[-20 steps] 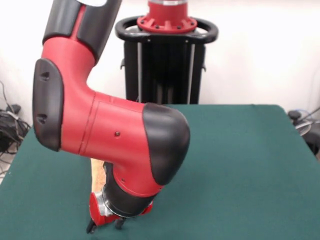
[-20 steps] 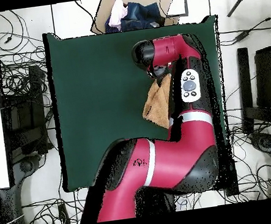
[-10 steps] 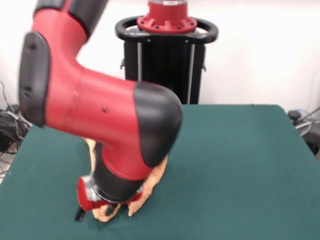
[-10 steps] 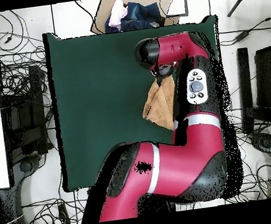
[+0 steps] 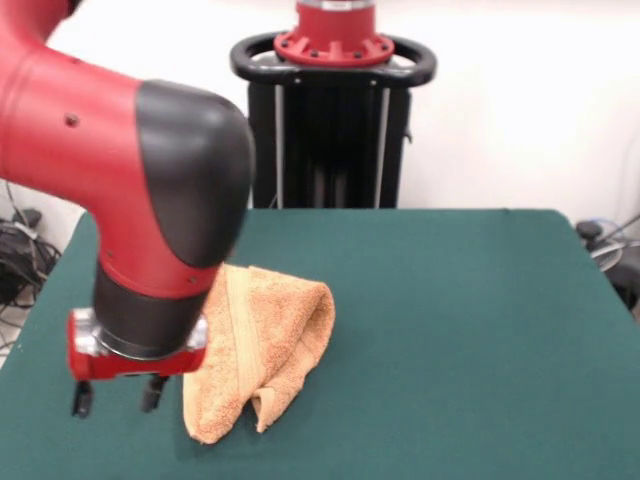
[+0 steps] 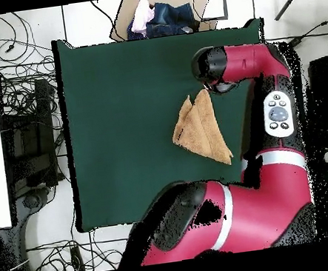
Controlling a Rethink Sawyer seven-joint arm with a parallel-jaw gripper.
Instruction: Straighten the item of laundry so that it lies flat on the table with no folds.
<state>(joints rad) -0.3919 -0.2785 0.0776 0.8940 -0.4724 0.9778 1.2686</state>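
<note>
While the red and black arm (image 5: 120, 190) fills the left of the front view, the green table (image 5: 480, 330) spreads wide beneath it. On the table's near left part lies the orange-tan towel (image 5: 262, 345), folded over on itself in a rumpled, roughly triangular heap. Just left of the towel hangs the gripper (image 5: 113, 397), its two dark fingers apart and holding nothing.

Dark green table (image 5: 480, 330), one folded, bunched orange-tan towel (image 5: 265, 345) lying on it, toward one side
</note>
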